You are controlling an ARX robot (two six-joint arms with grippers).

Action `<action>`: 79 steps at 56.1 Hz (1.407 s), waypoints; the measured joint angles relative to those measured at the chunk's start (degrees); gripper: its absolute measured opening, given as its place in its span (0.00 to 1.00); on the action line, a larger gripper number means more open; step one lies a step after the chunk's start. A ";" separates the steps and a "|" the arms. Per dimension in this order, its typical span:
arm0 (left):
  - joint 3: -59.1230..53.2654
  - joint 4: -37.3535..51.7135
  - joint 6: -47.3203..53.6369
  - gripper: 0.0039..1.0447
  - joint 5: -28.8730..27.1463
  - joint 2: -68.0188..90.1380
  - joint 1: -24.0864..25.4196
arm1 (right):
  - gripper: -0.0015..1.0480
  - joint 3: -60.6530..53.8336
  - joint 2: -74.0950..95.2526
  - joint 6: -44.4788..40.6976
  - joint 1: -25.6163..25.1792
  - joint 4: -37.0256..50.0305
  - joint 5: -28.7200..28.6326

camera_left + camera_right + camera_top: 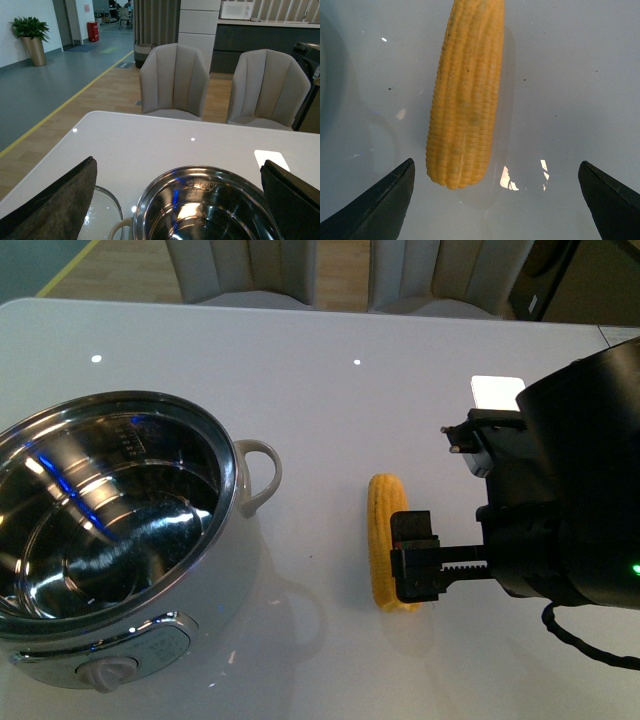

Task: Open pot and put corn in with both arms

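The pot [110, 530] stands open at the table's left, its steel inside bare and its control knob [105, 673] facing me. The corn [383, 540] lies on the table to the right of the pot's loop handle [262, 475]. My right gripper [413, 556] hovers open over the cob's near end; in the right wrist view the corn [467, 95] lies ahead of the spread fingers [385, 205], nearer one of them. My left gripper [178, 162] is open above the pot [205, 210], out of the front view. A glass lid [102, 215] lies beside the pot.
The white table [350, 390] carries only these things and a white card in view. Two grey chairs [173, 80] [267, 85] stand at its far edge. The bulky black right arm [575, 500] fills the right side of the front view.
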 joint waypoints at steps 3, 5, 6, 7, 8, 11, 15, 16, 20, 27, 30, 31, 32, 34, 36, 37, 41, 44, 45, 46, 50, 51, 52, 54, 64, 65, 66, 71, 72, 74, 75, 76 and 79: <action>0.00 0.00 0.00 0.94 0.00 0.00 0.00 | 0.92 0.79 1.57 -0.42 0.15 0.28 -0.17; 0.00 0.00 0.00 0.94 -0.02 0.00 0.00 | 0.92 1.14 2.36 -0.70 0.17 0.37 -0.35; 0.00 0.00 0.00 0.94 -0.02 0.00 0.00 | 0.92 1.38 2.80 -0.92 0.17 0.37 -0.55; 0.00 0.00 0.00 0.94 0.00 0.00 0.00 | 0.92 1.64 3.39 -1.11 0.20 0.35 -0.68; 0.00 0.00 0.00 0.94 0.00 0.00 0.00 | 0.92 1.77 3.65 -1.29 0.20 0.35 -0.81; 0.00 0.00 0.00 0.94 -0.02 0.00 0.00 | 0.92 2.47 4.83 -1.70 0.24 0.11 -1.09; 0.00 0.00 0.00 0.94 0.00 0.00 0.00 | 0.92 3.54 6.01 -2.58 0.26 -0.20 -1.44; 0.00 0.00 0.00 0.94 -0.02 0.00 0.00 | 0.92 3.76 6.21 -2.67 0.26 -0.31 -1.44; 0.00 0.00 0.00 0.94 0.00 0.00 0.00 | 0.92 5.57 7.54 -3.28 0.33 -0.87 -1.51; 0.00 0.00 0.00 0.94 -0.02 0.00 0.00 | 0.92 8.79 11.13 -5.11 1.42 -1.20 -0.42; 0.00 0.00 0.00 0.94 -0.02 0.00 0.00 | 0.92 9.66 13.00 -6.93 2.19 -1.18 1.11; 0.00 0.00 0.00 0.94 0.00 0.00 0.00 | 0.92 9.88 13.53 -7.43 2.38 -1.16 1.46; 0.00 0.00 0.00 0.94 -0.02 0.00 0.00 | 0.92 10.23 14.34 -8.04 2.60 -1.16 1.73; 0.00 0.00 0.00 0.94 -0.02 0.00 0.00 | 0.92 10.71 15.32 -8.79 2.86 -1.16 1.92; 0.00 0.00 0.00 0.94 -0.02 0.00 0.00 | 0.92 11.30 16.35 -9.20 3.13 -1.16 2.08; 0.00 0.00 0.00 0.94 -0.02 0.00 0.00 | 0.92 11.52 16.63 -9.40 3.19 -1.16 2.16; 0.00 0.00 0.00 0.94 -0.02 0.00 0.00 | 0.89 12.39 17.62 -10.19 3.58 -1.07 2.75; 0.00 0.00 0.00 0.94 -0.02 0.00 0.00 | 0.78 12.59 18.08 -10.84 3.98 -0.94 3.21; 0.00 0.00 0.00 0.94 -0.02 0.00 0.00 | 0.74 12.59 18.16 -10.99 4.11 -0.92 3.26; 0.00 0.00 0.00 0.94 0.00 0.00 0.00 | 0.71 12.59 18.23 -11.10 4.24 -0.92 3.28; 0.00 0.00 0.00 0.94 -0.02 0.00 0.00 | 0.56 12.59 18.34 -11.67 4.68 -0.44 3.30; 0.00 0.00 0.00 0.94 0.00 0.00 0.00 | 0.53 12.59 18.34 -11.74 4.74 -0.28 3.28; 0.00 0.00 0.00 0.94 -0.02 0.00 0.00 | 0.50 12.57 18.34 -11.82 4.74 -0.15 3.30; 0.00 0.00 0.00 0.94 0.00 0.00 0.00 | 0.43 12.52 18.32 -11.89 4.74 0.15 3.34; 0.00 0.00 0.00 0.94 0.00 0.00 0.00 | 0.31 10.82 16.04 -11.80 4.28 1.44 2.99; 0.00 0.00 0.00 0.94 -0.02 0.00 0.00 | 0.31 10.75 15.85 -11.80 4.24 1.49 2.99; 0.00 0.00 0.00 0.94 -0.02 0.00 0.00 | 0.30 10.43 15.08 -11.67 4.04 1.75 2.40; 0.00 0.00 0.00 0.94 -0.02 0.00 0.00 | 0.29 9.79 12.59 -10.75 3.32 2.12 0.50; 0.00 0.00 0.00 0.94 0.00 0.00 0.00 | 0.29 9.66 11.80 -10.19 3.04 2.14 -0.20; 0.00 0.00 0.00 0.94 0.00 0.00 0.00 | 0.28 9.40 10.49 -9.11 2.56 2.38 -1.62; 0.00 0.00 0.00 0.94 -0.02 0.00 0.00 | 0.28 9.33 10.12 -8.61 2.40 2.45 -2.01; 0.00 0.00 0.00 0.94 -0.02 0.00 0.00 | 0.28 9.25 9.62 -8.13 2.21 2.45 -2.64; 0.00 0.00 0.00 0.94 -0.02 0.00 0.00 | 0.28 9.11 7.76 -5.79 1.36 2.40 -4.74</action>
